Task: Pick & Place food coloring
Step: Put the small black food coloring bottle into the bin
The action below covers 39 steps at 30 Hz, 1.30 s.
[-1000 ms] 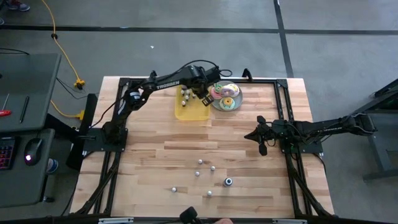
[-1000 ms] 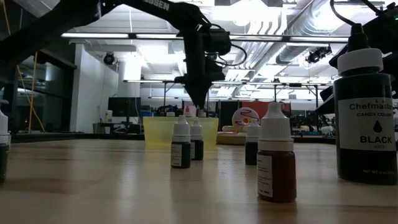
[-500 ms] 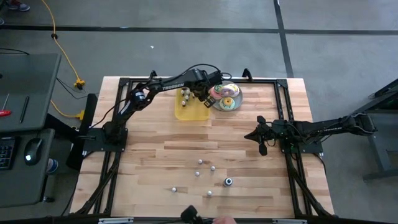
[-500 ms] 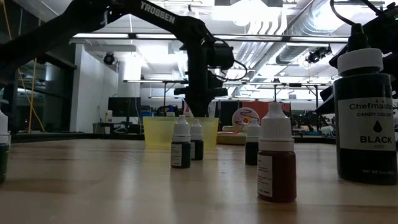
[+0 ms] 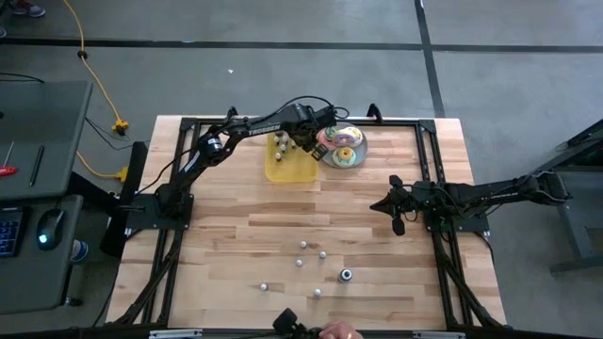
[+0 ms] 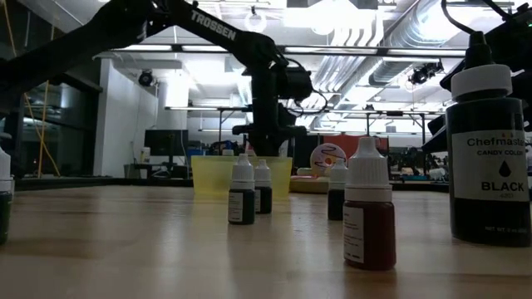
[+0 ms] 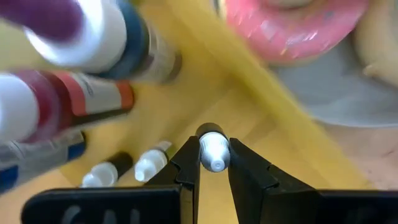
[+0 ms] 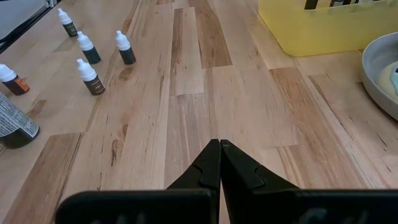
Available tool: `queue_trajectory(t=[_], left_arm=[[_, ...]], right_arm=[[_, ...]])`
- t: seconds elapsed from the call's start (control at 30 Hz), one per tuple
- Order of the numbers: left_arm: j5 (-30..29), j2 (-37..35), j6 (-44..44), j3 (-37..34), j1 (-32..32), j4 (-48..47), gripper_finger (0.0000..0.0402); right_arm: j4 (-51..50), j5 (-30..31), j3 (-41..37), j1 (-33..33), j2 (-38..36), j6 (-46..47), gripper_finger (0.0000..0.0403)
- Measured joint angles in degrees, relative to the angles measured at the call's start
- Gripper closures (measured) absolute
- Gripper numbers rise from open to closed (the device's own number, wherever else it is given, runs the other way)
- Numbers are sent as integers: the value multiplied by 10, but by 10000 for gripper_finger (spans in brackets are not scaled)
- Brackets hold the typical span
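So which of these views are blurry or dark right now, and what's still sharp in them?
Left wrist view: the held food coloring bottle is sharp, the bottles around it and the doughnut plate smeared. Low view: backlit, near bottles dark, the black bottle close and large. High and right wrist views: evenly lit, clear.

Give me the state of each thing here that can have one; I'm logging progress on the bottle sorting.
Left gripper: shut on a small bottle, over the yellow tray.
Right gripper: shut, empty, over bare table.
Yellow tray: holds several bottles.
Loose bottles: upright on the table, not yet moved.
Doughnut plate: beside the tray, untouched.
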Motion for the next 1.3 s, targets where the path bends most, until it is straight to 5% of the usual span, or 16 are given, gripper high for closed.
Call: queue_trajectory(t=[1.1, 1.3], left_arm=[[30, 17, -54, -1, 10, 8, 349], [30, 17, -54, -1, 10, 8, 309]], right_arm=[[0, 0, 0, 0, 0, 0, 402], [0, 0, 0, 0, 0, 0, 402]])
